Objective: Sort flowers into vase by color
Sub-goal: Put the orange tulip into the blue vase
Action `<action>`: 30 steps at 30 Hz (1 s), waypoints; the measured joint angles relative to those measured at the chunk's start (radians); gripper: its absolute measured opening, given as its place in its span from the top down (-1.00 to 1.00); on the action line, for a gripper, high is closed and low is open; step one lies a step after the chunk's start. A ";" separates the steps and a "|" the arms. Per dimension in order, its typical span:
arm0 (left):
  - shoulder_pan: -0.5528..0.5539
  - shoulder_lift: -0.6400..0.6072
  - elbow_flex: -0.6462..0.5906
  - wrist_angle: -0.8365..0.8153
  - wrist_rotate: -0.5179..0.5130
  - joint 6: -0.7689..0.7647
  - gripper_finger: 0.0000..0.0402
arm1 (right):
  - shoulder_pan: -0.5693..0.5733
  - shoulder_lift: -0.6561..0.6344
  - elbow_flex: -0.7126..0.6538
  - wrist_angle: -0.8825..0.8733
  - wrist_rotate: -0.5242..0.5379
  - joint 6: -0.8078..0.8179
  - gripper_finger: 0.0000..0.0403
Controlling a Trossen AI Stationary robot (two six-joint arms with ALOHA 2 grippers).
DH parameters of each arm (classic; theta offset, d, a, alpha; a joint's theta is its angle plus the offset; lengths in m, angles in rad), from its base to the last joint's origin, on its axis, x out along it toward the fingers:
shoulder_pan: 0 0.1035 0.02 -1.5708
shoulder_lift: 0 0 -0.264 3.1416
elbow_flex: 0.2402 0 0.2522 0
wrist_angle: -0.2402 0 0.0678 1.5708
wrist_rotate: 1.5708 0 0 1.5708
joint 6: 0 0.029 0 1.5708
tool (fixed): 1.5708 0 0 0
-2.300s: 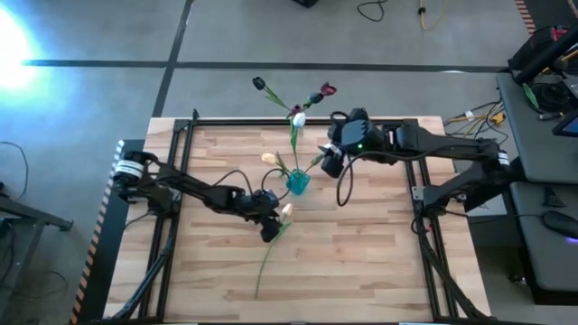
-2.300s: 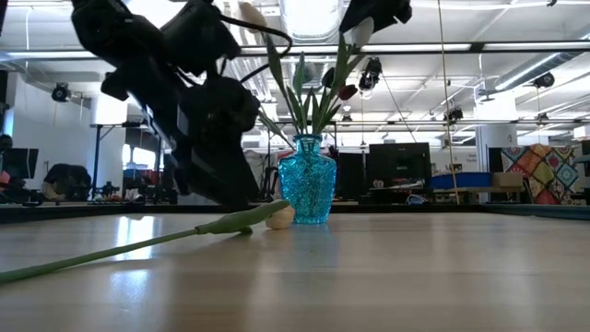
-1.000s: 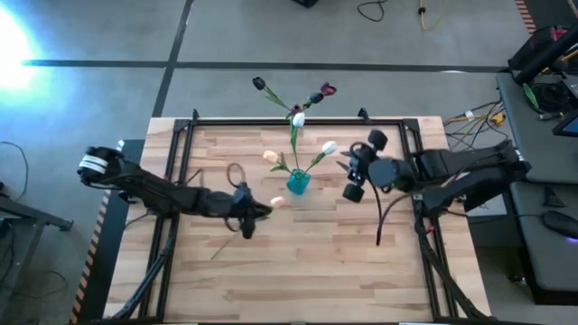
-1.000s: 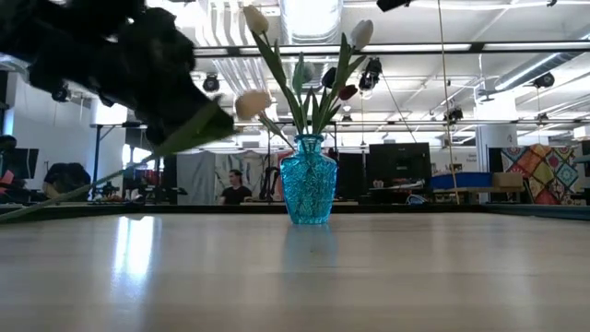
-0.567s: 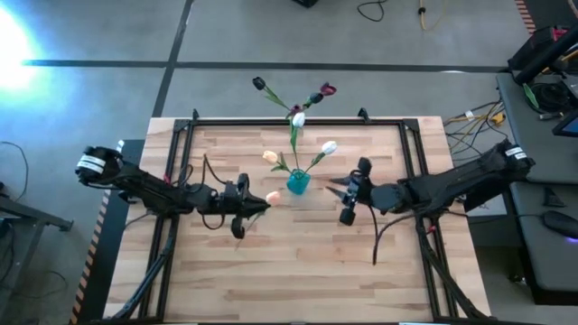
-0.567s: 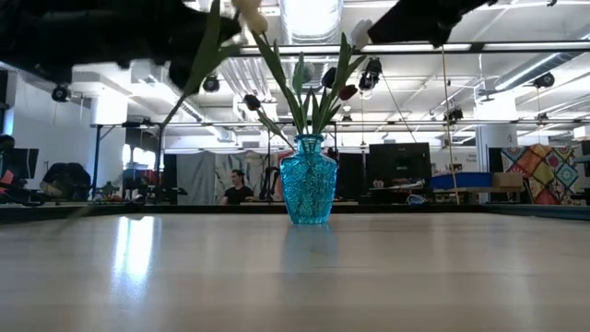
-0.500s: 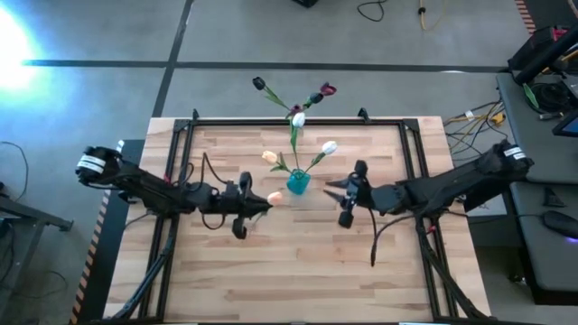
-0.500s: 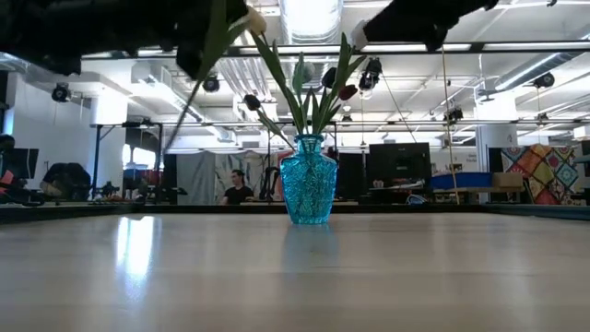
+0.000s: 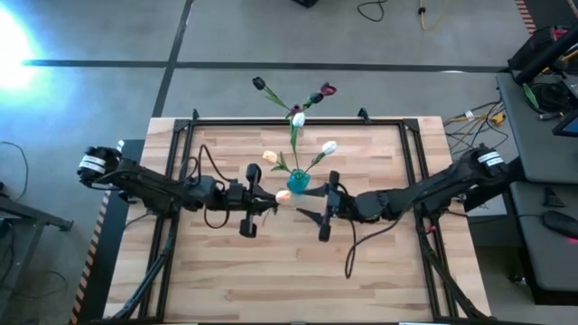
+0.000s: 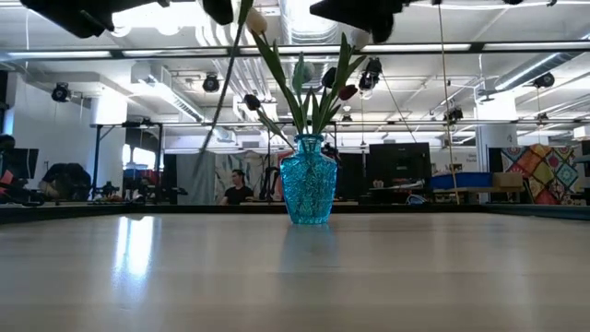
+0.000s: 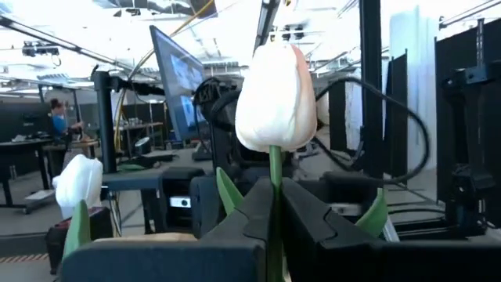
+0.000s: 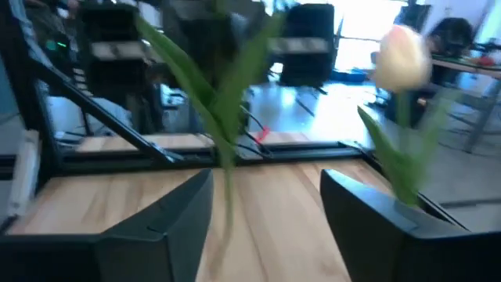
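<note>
Now your left gripper [image 9: 271,206] is clamped on the thin green stem of a peach-cream artificial tulip [image 11: 275,98], its head just beside the blue glass vase [image 9: 298,181]; facing it, your right gripper [image 9: 310,212] stands wide and empty.

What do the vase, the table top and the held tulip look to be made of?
Vase: probably glass, translucent turquoise with a faceted, glinting surface.
Table top: light wood planks, smooth; visible board seams, and a soft sheen in the low view.
Tulip, clamped by its stem in the shut left gripper: likely fabric or plastic, matte cream-peach head on a thin, uniform green stem.
</note>
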 joint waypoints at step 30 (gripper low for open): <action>0.000 0.009 0.003 0.061 0.000 0.003 1.00 | -0.035 0.190 0.230 -0.003 -0.089 -0.056 0.72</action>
